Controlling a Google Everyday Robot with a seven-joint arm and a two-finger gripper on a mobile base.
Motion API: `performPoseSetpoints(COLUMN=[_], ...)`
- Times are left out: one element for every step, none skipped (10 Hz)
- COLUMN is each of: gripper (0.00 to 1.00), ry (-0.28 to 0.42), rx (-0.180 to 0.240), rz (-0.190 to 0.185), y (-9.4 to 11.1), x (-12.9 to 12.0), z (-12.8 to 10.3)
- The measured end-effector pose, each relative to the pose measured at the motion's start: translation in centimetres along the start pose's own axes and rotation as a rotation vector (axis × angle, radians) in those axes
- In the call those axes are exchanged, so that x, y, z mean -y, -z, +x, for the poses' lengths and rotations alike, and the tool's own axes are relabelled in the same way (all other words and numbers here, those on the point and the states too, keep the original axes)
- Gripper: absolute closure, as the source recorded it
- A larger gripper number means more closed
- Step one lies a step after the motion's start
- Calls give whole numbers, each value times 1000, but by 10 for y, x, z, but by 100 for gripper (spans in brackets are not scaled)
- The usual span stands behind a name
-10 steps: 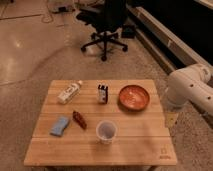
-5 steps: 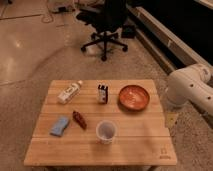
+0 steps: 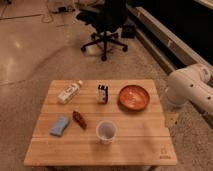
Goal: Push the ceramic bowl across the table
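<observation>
Unmoved ceramic bowl point(image 3: 134, 96) on table point(image 3: 135, 145), white arm point(image 3: 192, 90) unchanged at right, hand can't be made out, state untellable

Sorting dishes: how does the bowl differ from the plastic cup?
The bowl is orange-red, wide and shallow; the cup is whitish, translucent and narrower. The bowl sits far right on the table; the cup front middle. Both stand upright. The arm is at right; the gripper can't be made out.

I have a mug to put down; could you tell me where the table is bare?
Bare slats: near right of the table, between plastic cup, ceramic bowl and logo. Left half and far row are crowded. The gripper can't be made out.
</observation>
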Motion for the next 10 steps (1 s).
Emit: performPoseSetpoints(gripper=[29,38,49,58,59,59,59,59,59,59], ry=[0,-1,-1,-1,-3,-5,0,-2,-4,0], rx=[0,0,0,-2,-1,-3,0,-3,-4,-1], rz=[1,0,-1,0,3,4,3,0,1,4], y=[0,0,0,0,0,0,1,0,1,1], x=[0,0,0,0,-1,0,2,-1,0,1], z=[0,0,-1,-2,-1,0,-6,-3,-2,-3])
